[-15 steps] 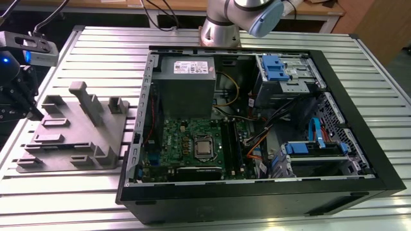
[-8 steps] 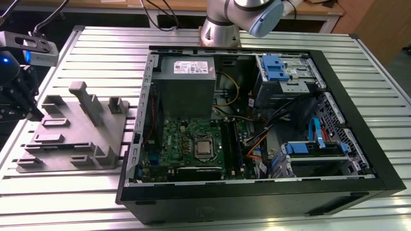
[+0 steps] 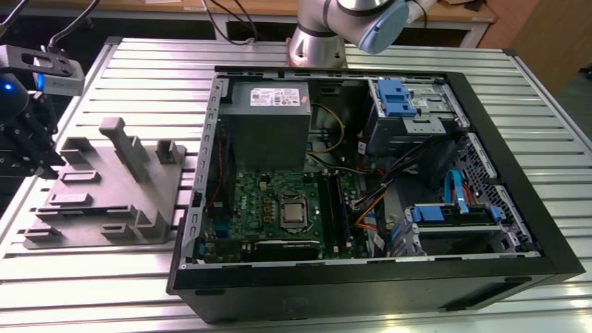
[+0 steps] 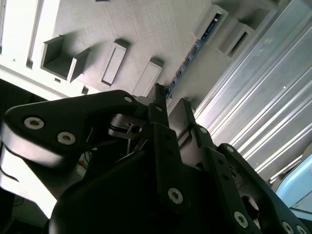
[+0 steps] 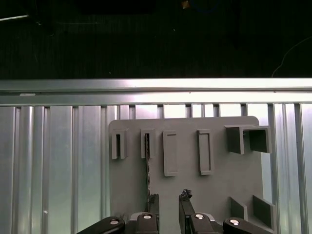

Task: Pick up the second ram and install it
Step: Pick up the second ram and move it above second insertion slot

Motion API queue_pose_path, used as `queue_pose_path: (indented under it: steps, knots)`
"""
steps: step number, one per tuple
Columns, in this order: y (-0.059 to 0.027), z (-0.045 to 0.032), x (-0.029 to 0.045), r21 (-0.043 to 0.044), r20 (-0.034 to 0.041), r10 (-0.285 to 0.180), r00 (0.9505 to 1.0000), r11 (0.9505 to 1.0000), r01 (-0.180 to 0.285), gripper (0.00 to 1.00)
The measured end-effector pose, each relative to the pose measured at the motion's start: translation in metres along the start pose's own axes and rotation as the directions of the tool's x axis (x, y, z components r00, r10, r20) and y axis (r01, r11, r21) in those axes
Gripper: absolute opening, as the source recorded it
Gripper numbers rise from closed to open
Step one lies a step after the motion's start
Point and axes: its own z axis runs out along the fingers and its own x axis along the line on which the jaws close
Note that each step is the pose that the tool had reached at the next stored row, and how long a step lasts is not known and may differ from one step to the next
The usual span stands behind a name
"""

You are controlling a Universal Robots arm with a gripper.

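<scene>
Gripper (image 5: 168, 197) open: fingers (image 5: 153, 204) apart, bare grey holder plate (image 5: 219, 190) visible through the gap, nothing gripped. Pointed down at the plate in the first wrist view. In the exterior view, hanging at the plate's side on the exterior view's left, raised above it.

Target = second ram (image 5: 147, 165). Standing on edge in the plate, a thin dark strip seated in one narrow raised pocket (image 5: 146, 141) and running along the plate toward the gripper. Not centred in the finger gap: near end in line with one fingertip, just beside it; other fingertip off to the side over bare plate. Same story in the second wrist view: blue-green strip (image 4: 187, 61) with dark chips, aimed straight at one finger's tip. Touching or apart: cannot tell.

Rest of the plate: more rectangular pockets (image 5: 169, 153) beside the ram's pocket, open-sided brackets (image 5: 246, 139) near a corner, one tall post (image 3: 120, 146). Plate flat on the slatted aluminium table (image 3: 148, 69). Open PC case (image 3: 538, 222) just beside the plate on the exterior view's right, green motherboard (image 3: 268, 208) inside it. Arm base (image 3: 319, 41) well apart from the plate, toward the exterior view's right, behind the case.
</scene>
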Motion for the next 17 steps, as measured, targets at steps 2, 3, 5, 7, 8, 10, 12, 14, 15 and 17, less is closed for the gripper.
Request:
queue_pose_path:
  steps: [2,3,5,7,8,10,12,14,15,17]
  knots:
    - [0.0,0.0,0.0,0.0,0.0001,0.0,1.0,1.0,0.0,0.27]
    - [0.0,0.0,0.0,0.0,0.0001,0.0,1.0,1.0,0.0,0.27]
    - [0.0,0.0,0.0,0.0,0.0,0.001,1.0,1.0,-0.001,0.29]
    - [0.0,0.0,0.0,0.0,0.0001,0.001,1.0,1.0,-0.001,0.35]
    - [0.0,0.0,0.0,0.0,0.0001,0.001,1.0,1.0,-0.001,0.35]
    - [0.0,0.0,0.0,0.0001,0.0001,0.002,1.0,1.0,-0.002,0.41]
    - [0.0,0.0001,0.0,0.0001,0.0001,0.002,1.0,1.0,-0.002,0.41]
    - [0.0,0.0004,0.0,-0.0001,-0.0001,-0.002,1.0,1.0,0.002,0.41]
    - [0.0,0.0008,0.0,-0.0001,-0.0001,-0.004,1.0,1.0,0.004,0.41]
    - [0.0,0.0011,0.0001,-0.0003,-0.0003,-0.006,1.0,1.0,0.006,0.41]
